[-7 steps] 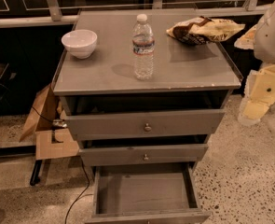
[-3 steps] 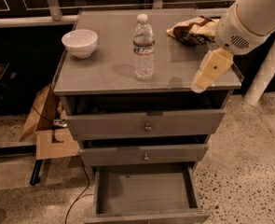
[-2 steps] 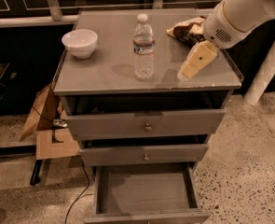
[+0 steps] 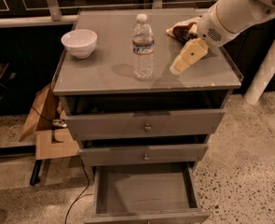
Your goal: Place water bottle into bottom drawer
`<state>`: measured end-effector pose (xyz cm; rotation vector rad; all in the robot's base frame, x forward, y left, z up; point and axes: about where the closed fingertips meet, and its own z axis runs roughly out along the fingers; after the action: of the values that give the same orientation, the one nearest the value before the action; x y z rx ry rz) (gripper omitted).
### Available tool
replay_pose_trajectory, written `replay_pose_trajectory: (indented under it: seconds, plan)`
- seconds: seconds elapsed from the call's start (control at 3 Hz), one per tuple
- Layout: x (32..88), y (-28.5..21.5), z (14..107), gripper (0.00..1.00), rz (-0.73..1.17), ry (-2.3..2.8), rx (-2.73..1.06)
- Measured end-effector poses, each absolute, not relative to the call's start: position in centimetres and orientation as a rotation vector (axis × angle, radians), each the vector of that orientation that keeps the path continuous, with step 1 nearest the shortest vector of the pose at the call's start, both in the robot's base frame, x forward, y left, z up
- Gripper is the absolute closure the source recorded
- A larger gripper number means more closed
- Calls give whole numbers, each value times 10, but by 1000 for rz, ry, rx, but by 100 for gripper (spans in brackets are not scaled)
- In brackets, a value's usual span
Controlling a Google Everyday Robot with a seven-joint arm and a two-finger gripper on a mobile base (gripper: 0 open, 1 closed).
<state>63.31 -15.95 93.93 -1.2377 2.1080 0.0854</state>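
Above the right half of the cabinet top, the gripper hangs tilted down and to the left, its cream tip well above the grey surface and just right of the water bottle, apart from it. Whether it is spread or pressed together I cannot tell. Its white arm runs up and out of the upper right corner.

The water bottle stands upright near the middle of the top, cap on, touching nothing else. Behind the gripper lies a crumpled brown-and-white wrapper, partly hidden by the arm. A white bowl sits by the left edge, about midway along it; its inside shows only white.

Below, the top drawer and the middle drawer are each pulled out a little, with dark gaps above them whose contents cannot be made out. The bottom drawer is pulled far out, showing its plain grey floor; its front is cut off by the lower edge.

Left of the cabinet, on the speckled floor, sits an open cardboard box, and a dark cable trails past it. A white post stands at the right.
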Motion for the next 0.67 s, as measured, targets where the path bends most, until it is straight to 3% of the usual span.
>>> replay_pose_trajectory:
  seconds: [0.67]
  plan:
    - [643,-164,926,0,118,2119,-1158]
